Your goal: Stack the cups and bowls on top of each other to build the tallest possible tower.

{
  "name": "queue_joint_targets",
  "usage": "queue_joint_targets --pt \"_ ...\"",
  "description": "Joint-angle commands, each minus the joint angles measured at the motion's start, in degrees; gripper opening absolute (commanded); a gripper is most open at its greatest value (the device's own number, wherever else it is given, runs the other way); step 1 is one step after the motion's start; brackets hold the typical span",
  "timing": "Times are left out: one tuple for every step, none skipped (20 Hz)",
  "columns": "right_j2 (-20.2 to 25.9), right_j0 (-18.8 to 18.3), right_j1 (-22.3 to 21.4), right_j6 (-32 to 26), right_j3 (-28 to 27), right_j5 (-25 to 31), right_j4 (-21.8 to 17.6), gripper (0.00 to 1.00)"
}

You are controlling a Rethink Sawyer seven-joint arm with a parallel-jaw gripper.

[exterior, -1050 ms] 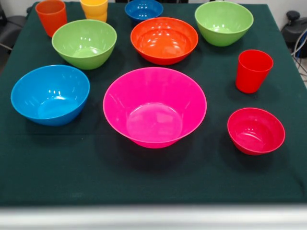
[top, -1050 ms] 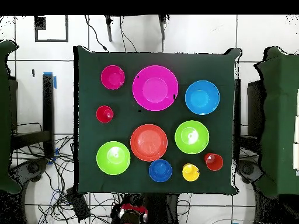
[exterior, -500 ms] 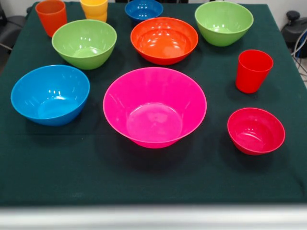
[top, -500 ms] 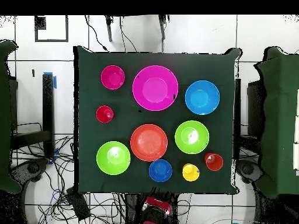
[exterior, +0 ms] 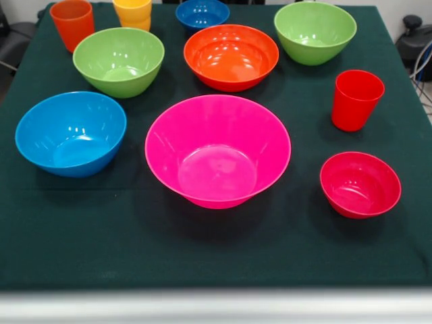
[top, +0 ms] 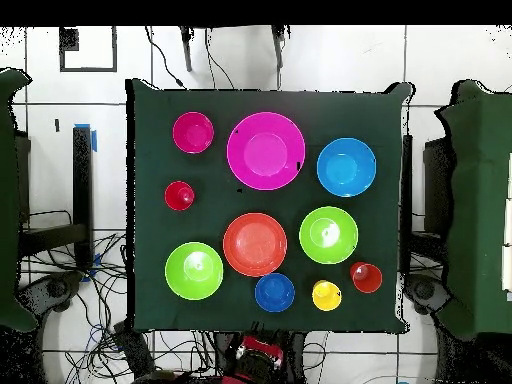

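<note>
Nothing is stacked: all glossy plastic bowls, including the large pink bowl [exterior: 217, 150], and cups [exterior: 356, 99] stand separately on the table [exterior: 216, 256]; the claw's state apparently cannot be told.

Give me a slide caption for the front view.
Seven bowls and three cups stand unstacked on a green cloth, the large pink bowl at centre.

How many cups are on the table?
3, all upright: orange cup at the far left corner, yellow cup beside it, red cup at right, behind the small red bowl. None looks hidden.
</note>
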Motion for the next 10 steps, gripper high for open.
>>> queue_joint_targets --pt "7.5 1.9 3.9 -19.2 24.9 17.4 -0.8 1.00" --pt "9.9 2.3 2.3 -18.9 24.9 19.2 1.2 1.00" --pt "11.4 2.4 1.1 -18.7 24.8 20.4 2.4 1.00" --pt "14.6 2.9 -1.3 -17.6 24.8 22.9 4.8 1.00" --pt "16.8 3.2 -3.3 -16.7 24.7 25.0 6.5 1.00" --pt "20.2 3.8 -6.6 -14.7 24.7 27.9 9.0 1.00" --pt "22.5 4.8 -10.4 -13.0 24.1 32.0 10.9 1.00" --pt "24.8 5.8 -14.1 -11.2 23.6 36.1 12.7 1.00" --pt "27.8 7.1 -18.9 -8.2 22.3 41.8 14.0 1.00" --pt "29.7 8.2 -23.5 -6.7 21.3 47.9 15.3 1.00"
